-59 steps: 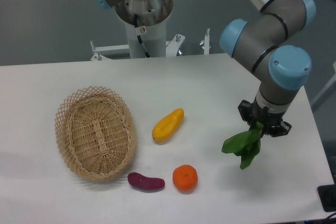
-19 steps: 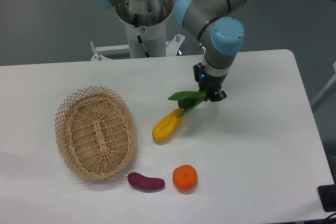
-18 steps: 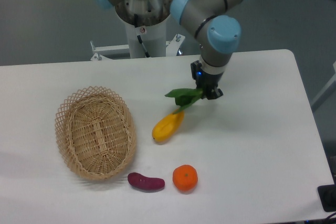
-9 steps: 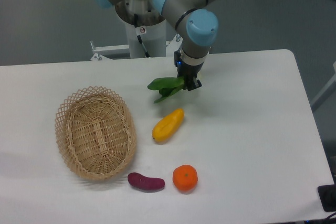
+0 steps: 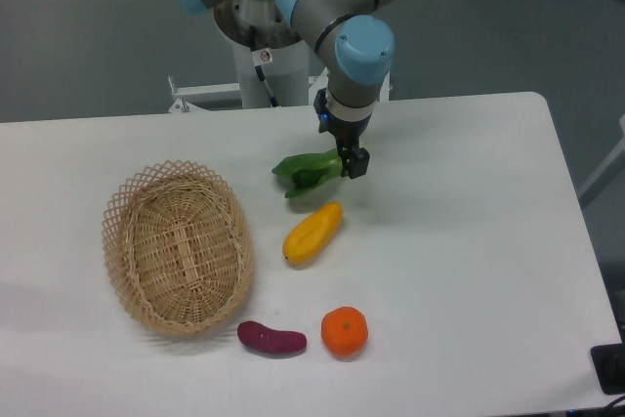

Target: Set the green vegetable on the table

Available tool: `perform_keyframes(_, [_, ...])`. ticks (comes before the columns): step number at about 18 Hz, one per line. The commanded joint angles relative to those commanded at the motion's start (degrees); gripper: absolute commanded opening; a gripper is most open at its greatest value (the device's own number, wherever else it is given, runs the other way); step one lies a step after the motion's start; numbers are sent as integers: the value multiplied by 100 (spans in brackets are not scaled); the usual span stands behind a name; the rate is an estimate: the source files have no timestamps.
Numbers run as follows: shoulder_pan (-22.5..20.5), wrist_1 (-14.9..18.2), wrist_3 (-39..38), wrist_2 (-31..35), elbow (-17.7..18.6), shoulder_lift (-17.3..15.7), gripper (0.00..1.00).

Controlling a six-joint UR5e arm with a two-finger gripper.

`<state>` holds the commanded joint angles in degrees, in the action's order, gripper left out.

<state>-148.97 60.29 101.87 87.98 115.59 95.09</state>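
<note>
The gripper [image 5: 344,160] has its fingers open above the stalk end of the green vegetable [image 5: 306,172], whose leaves are pointing left. The vegetable is lying on the table [image 5: 469,241], just beyond the yellow fruit [image 5: 312,232] and right of the wicker basket [image 5: 178,246]. An orange [image 5: 345,331] and a purple sweet potato [image 5: 271,338] are lying nearer.

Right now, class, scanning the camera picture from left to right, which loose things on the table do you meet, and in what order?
Basket → purple sweet potato → green vegetable → orange. The yellow fruit overlaps the vegetable's span, so it is left out.
</note>
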Motion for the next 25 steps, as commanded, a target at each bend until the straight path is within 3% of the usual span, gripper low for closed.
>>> perform_keyframes(8, [-70,26,-140,53,-1406,685,100])
perform_keyframes(15, [-167,88,-571,70,-2522,1528,100])
perform_keyframes(21, [-377,123,-756,79,-3033,1995,100])
perform_keyframes(25, [-474,719,-975,79,-3612,2267,100])
